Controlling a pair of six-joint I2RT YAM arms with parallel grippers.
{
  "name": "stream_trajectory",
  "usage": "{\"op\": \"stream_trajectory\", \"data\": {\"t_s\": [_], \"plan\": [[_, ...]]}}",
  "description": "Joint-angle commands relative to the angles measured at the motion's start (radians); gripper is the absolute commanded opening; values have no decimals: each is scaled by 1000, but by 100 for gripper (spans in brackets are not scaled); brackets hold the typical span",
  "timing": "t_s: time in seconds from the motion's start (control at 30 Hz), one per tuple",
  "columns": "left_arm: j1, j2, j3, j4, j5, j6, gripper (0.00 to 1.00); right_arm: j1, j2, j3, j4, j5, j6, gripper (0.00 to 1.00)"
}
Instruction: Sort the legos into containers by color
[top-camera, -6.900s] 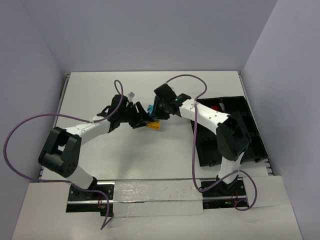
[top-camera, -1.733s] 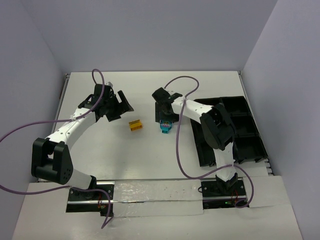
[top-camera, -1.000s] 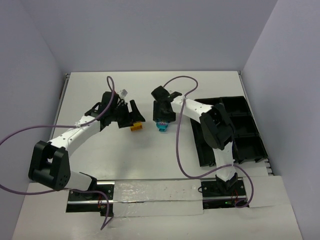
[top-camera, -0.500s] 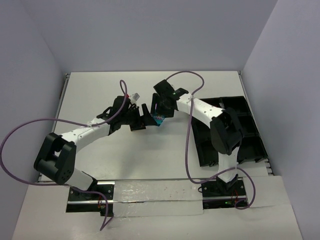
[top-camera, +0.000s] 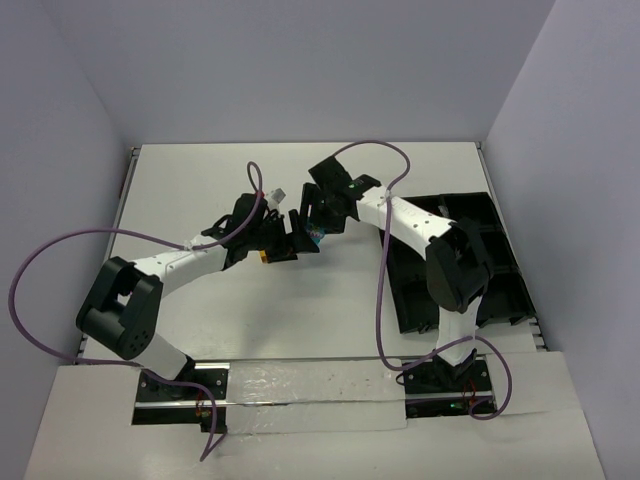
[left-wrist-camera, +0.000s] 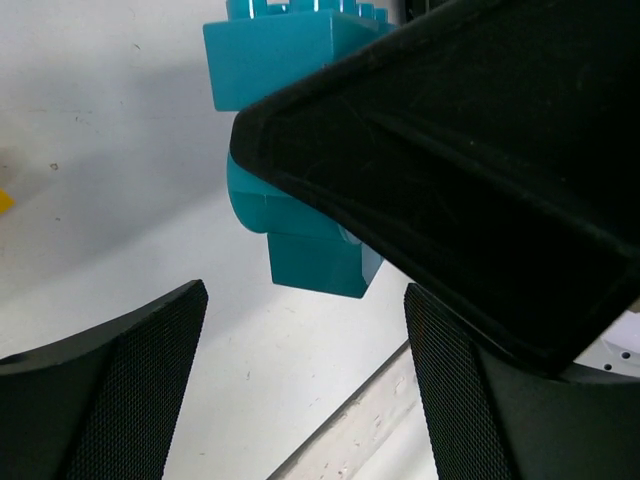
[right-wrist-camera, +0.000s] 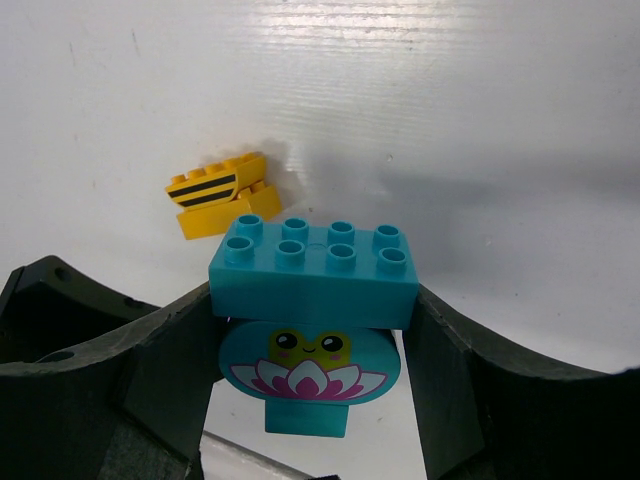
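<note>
My right gripper (right-wrist-camera: 312, 310) is clamped on the cyan brick (right-wrist-camera: 312, 275), one finger pressed against each short end. Under the studded block hang a round piece printed with a frog on a lily and a small foot, and I cannot tell whether that foot touches the table (top-camera: 200, 190). My left gripper (left-wrist-camera: 302, 330) stands wide apart with nothing between its fingers, just short of the cyan brick. From its wrist camera, a right finger blocks part of that brick. From above, the two grippers crowd together mid-table, so the cyan shows only as a sliver. The yellow brick (right-wrist-camera: 220, 195), black-striped, lies on the table just beyond and is mostly covered from overhead. The black tray (top-camera: 510, 290) sits at the right, partly under my right arm, and I cannot make out its bins' contents.
</note>
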Motion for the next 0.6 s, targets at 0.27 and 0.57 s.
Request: {"op": "stream_trajectory", "data": {"t_s": [0.27,0.57], "plan": [[-6,7,-4,178,-11,-152,63,-1,-83,9,47,-34,3,47],[-6,1,-13,186,-39,-157,57,-2,-97,7,57,-49,8,47]]}}
